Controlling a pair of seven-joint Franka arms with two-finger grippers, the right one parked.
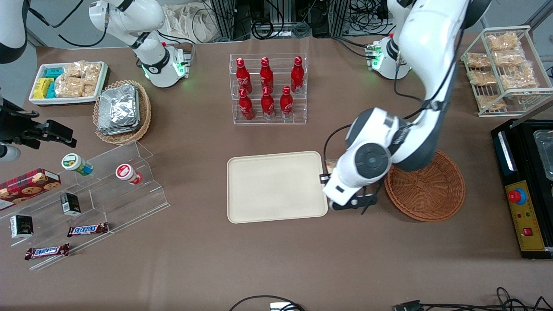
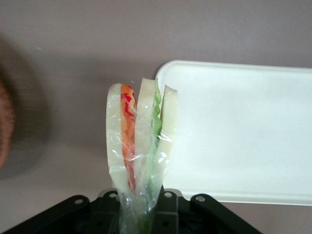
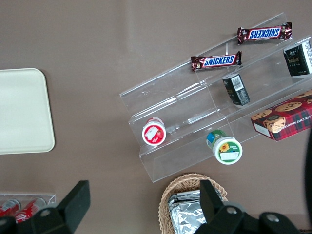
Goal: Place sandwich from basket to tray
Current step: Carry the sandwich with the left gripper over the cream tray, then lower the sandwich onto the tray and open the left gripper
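The sandwich (image 2: pixel 141 136), a clear-wrapped wedge of white bread with orange-red and green layers, hangs in my left gripper (image 2: pixel 139 209), which is shut on its wrap. In the front view only a corner of the sandwich (image 1: pixel 331 165) shows under the wrist. The gripper (image 1: pixel 333 173) is above the table between the reddish-brown wicker basket (image 1: pixel 425 185) and the cream tray (image 1: pixel 276 186), close to the tray's edge. The tray (image 2: pixel 234 131) is bare beside the sandwich. The basket's rim (image 2: pixel 4 122) shows at that view's edge, and the basket holds nothing.
A clear rack of red bottles (image 1: pixel 268 88) stands farther from the front camera than the tray. A black control box (image 1: pixel 525 185) and a wire rack of snack bags (image 1: pixel 503 65) lie toward the working arm's end. An acrylic step stand (image 1: pixel 99 190) and a tan basket with foil packets (image 1: pixel 121 110) lie toward the parked arm's end.
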